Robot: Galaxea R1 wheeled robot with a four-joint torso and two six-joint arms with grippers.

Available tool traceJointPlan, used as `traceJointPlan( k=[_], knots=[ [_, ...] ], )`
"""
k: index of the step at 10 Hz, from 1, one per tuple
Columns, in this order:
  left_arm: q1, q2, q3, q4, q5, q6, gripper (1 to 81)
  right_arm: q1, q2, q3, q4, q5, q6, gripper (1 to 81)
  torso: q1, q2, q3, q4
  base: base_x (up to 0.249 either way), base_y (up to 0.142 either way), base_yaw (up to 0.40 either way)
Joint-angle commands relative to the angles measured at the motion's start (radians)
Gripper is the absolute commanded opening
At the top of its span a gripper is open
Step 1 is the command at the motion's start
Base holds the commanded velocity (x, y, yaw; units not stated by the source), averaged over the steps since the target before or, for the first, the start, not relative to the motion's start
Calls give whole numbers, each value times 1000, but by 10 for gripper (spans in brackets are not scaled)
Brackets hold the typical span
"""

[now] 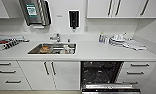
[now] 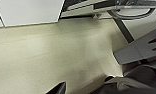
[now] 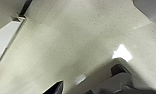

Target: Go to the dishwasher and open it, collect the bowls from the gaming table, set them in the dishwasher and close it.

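Steel sink (image 1: pixel 52 48) in white counter (image 1: pixel 94 52), tap (image 1: pixel 56 38), stacked dishes (image 1: pixel 117 39)

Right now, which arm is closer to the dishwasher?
Likely the right, not certain: the dishwasher stands open ahead, right of centre, on the right arm's side. The left arm hangs over floor with the lowered door beyond it.

Ahead of me: one dishwasher (image 1: pixel 100 72), its door (image 1: pixel 110 89) lowered and its dark interior exposed. One bench (image 1: pixel 94 52) carries one steel sink (image 1: pixel 53 48) with one faucet (image 1: pixel 55 37). Below the bench I count two white cabinet doors (image 1: pixel 51 75), each bearing one vertical handle, and three drawers (image 1: pixel 9 75) stacked left of them. On the wall hang one paper-towel dispenser (image 1: pixel 35 11) and one dark soap dispenser (image 1: pixel 74 18).
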Motion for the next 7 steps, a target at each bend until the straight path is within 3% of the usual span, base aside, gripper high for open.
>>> traceJointPlan(
  k=[1, 2, 3, 4, 7],
  knots=[
    [253, 193, -250, 5, -163, 21, 811, -69, -41, 35, -43, 26, -273, 811, 0, 0, 0, 0, 0, 0, 0],
    [335, 274, -359, 20, -215, 35, 811, -123, -32, 3, -43, 95, -353, 811, 0, 0, 0, 0, 0, 0, 0],
    [416, 329, -449, 46, -337, 38, 811, -175, -15, -34, -47, 150, -412, 811, 0, 0, 0, 0, 0, 0, 0],
    [465, 361, -503, 54, -402, 38, 811, -209, 8, -67, -53, 169, -461, 811, 0, 0, 0, 0, 0, 0, 0],
    [588, 453, -609, 51, -422, 36, 811, -272, 63, -118, -64, 177, -540, 811, 0, 0, 1, 0, 0, 0, 0]
  ],
)
